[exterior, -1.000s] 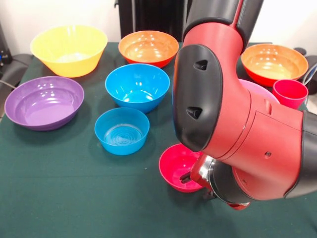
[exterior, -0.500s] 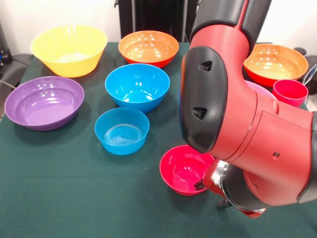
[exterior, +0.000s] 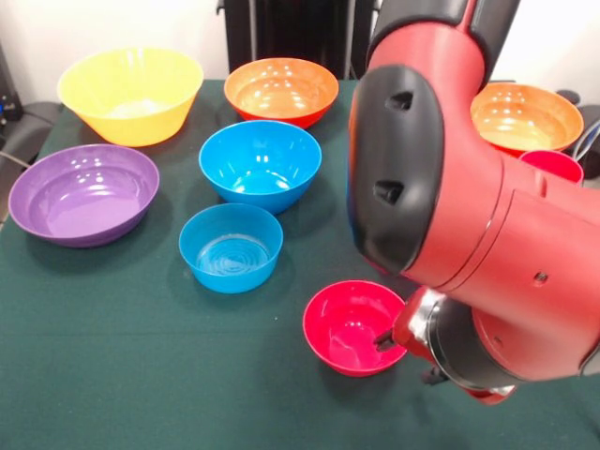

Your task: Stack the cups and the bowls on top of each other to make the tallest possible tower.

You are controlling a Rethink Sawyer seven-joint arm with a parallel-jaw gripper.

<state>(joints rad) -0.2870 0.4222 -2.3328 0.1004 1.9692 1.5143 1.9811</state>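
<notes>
The small magenta-red bowl sits upright on the green table near the front. My gripper shows as two dark tips, one just inside the bowl's right rim and one outside it, under the big red arm. The small blue bowl and the medium blue bowl stand singly to the left. The purple bowl, the yellow bowl and two orange-red bowls stand apart. The red cup peeks out behind the arm. No bowls are nested. The pink bowl and the light blue cup are hidden.
The arm covers most of the right half of the green table. The table's left edge runs beside the purple bowl.
The arm has shifted to the right and slightly toward the camera. One gripper tip slid from the middle of the magenta-red bowl to its right rim, and the bowl barely moved.
</notes>
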